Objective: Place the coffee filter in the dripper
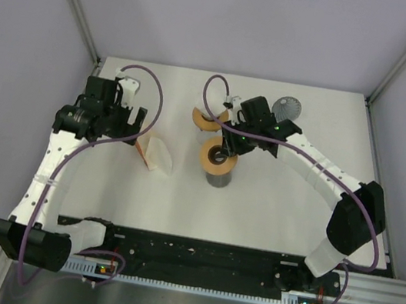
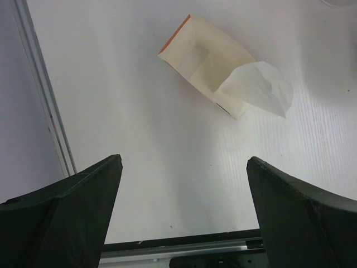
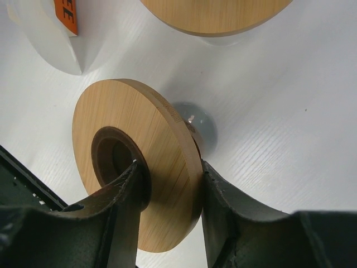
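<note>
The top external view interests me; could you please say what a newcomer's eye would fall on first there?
At mid-table, the right arm's fingers pinch a wooden disc; the right wrist view shows one finger in the disc's central hole and the other outside its rim. To the left of the disc lies a cream carton with a white paper filter spilling out of it, beside the left arm's fingers, which are wide open.

Place: robotics lab test cell | Enclosure: plain pale grey walls [image 1: 233,17] on three sides; bare aluminium frame posts [image 1: 76,2] in the corners | Surface: white table [image 1: 270,218] | Rig: left arm [image 1: 49,165] and right arm [image 1: 317,171] bolted to a black rail [image 1: 201,257]
</note>
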Controlling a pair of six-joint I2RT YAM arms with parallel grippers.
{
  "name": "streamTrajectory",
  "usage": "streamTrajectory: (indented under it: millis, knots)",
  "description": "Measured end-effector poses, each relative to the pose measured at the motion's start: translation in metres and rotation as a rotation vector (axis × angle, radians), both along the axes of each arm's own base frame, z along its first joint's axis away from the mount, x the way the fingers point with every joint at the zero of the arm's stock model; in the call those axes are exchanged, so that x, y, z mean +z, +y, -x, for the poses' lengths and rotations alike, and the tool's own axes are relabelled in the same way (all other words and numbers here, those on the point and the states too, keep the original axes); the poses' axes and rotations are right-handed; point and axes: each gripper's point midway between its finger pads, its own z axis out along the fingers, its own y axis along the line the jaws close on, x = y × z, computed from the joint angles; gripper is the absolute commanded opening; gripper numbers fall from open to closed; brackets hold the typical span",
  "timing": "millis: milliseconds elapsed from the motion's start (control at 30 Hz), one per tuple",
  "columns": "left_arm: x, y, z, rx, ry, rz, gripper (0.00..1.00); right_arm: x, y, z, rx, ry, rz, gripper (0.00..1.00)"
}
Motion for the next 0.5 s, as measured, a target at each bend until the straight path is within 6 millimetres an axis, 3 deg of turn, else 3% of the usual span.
streamTrajectory:
  millis: [200,500]
  knots:
    - [-0.001,-0.001,0.003,-0.004,0.013,0.007,1.00,-0.001,0.000,-0.002,-0.008,-0.005,-0.001,0.52]
    - [0.005,-0.002,0.004,-0.007,0.005,0.013,1.00,-0.007,-0.014,-0.006,-0.044,-0.023,0.068,0.62]
